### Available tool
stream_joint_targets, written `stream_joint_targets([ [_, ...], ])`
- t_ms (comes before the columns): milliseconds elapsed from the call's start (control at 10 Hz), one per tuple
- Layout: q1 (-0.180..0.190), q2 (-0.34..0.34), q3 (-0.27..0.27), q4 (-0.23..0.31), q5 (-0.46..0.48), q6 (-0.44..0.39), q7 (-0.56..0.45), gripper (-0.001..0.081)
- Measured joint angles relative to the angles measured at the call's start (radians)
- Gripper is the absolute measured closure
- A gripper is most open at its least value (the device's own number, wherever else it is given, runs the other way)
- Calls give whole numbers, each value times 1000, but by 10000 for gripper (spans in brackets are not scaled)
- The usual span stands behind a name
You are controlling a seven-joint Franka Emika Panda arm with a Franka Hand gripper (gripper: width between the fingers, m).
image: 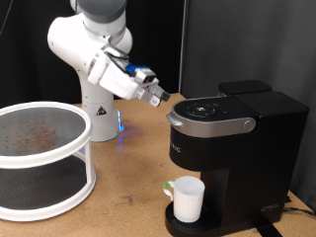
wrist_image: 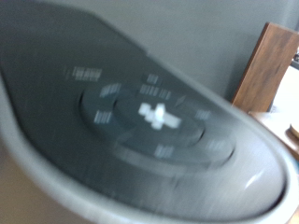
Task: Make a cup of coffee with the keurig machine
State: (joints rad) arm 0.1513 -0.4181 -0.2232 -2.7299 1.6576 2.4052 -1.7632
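Note:
The black keurig machine (image: 232,138) stands on the wooden table at the exterior view's right, its grey-silver lid closed. The small white cup (image: 188,198) sits on the machine's round drip base. My gripper (image: 161,97) hangs just to the left of the lid's top, slightly above its button panel (image: 204,110). Its fingers look close together and nothing shows between them. The wrist view is blurred and filled by the lid top with its round button panel (wrist_image: 154,117); the fingers do not show there.
A white two-tier round rack (image: 41,158) with mesh shelves stands at the exterior view's left. The white robot base (image: 99,109) with a blue light is behind it. A dark wall lies behind the machine. Bare wooden table (image: 133,168) lies between rack and machine.

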Motion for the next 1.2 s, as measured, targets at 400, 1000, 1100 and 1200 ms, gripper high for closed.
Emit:
stream_joint_targets([
  [400,-1,-122,18,13,-153,27,289,-1],
  [1000,3,-196,33,38,-200,20,458,-1],
  [1100,7,-189,52,64,-242,20,466,-1],
  [1200,3,-180,85,89,-328,44,501,-1],
])
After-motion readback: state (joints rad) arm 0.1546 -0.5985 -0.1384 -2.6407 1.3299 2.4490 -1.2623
